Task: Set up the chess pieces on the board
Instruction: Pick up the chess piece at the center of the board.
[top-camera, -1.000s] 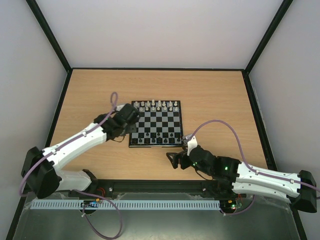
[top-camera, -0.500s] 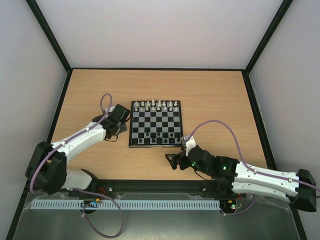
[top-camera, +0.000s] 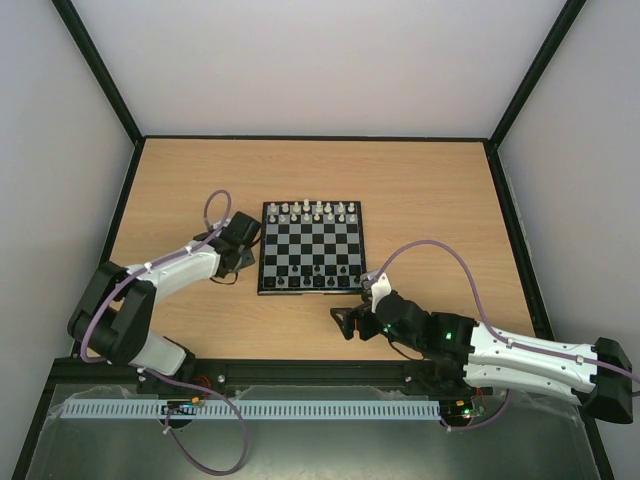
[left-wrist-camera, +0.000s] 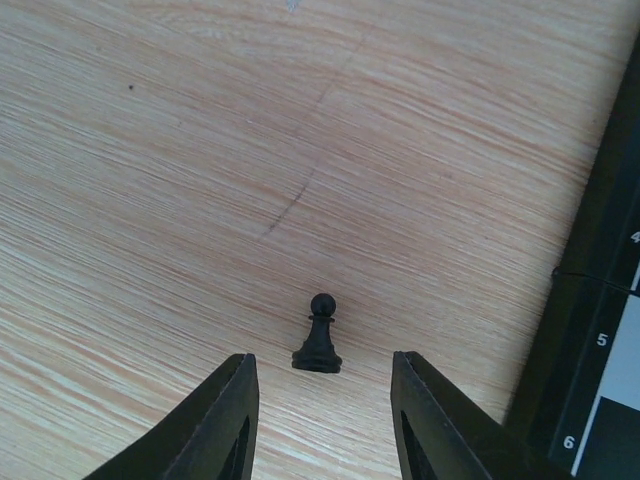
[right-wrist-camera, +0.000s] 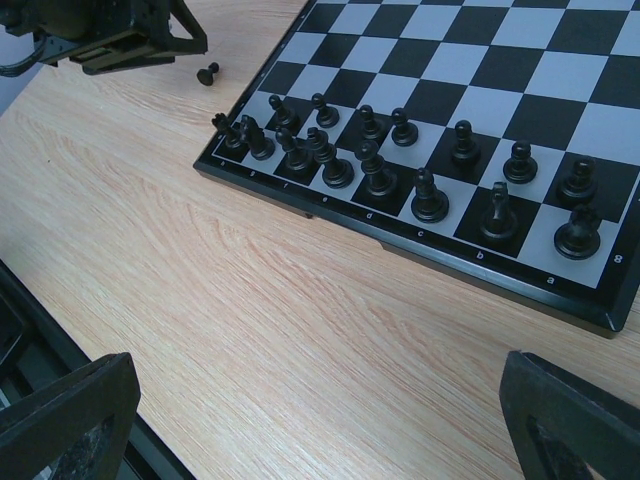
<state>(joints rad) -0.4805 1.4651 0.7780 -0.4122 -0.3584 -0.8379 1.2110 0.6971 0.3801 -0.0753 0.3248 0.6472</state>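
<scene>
The board (top-camera: 311, 288) lies mid-table, with cream chess pieces (top-camera: 312, 211) along its far rows and black ones (right-wrist-camera: 375, 175) along its near rows. One black pawn (left-wrist-camera: 318, 340) lies on its side on the bare wood just left of the board (left-wrist-camera: 590, 380); it is also visible in the right wrist view (right-wrist-camera: 207, 73). My left gripper (left-wrist-camera: 321, 372) is open and points at this pawn. Its fingertips sit on either side, just short of the pawn, and do not touch it. My right gripper (right-wrist-camera: 320, 400) is wide open over bare wood in front of the board's near edge, holding nothing.
The left gripper (top-camera: 232, 272) is close to the board's left edge. The right gripper (top-camera: 350, 322) is near the front of the table. Black frame rails (top-camera: 130, 120) and pale walls enclose the wooden table (top-camera: 430, 200).
My left gripper has drawn back to the left, from over the board's left edge to the wood beside it, and its arm has folded in. The right arm has not moved.
</scene>
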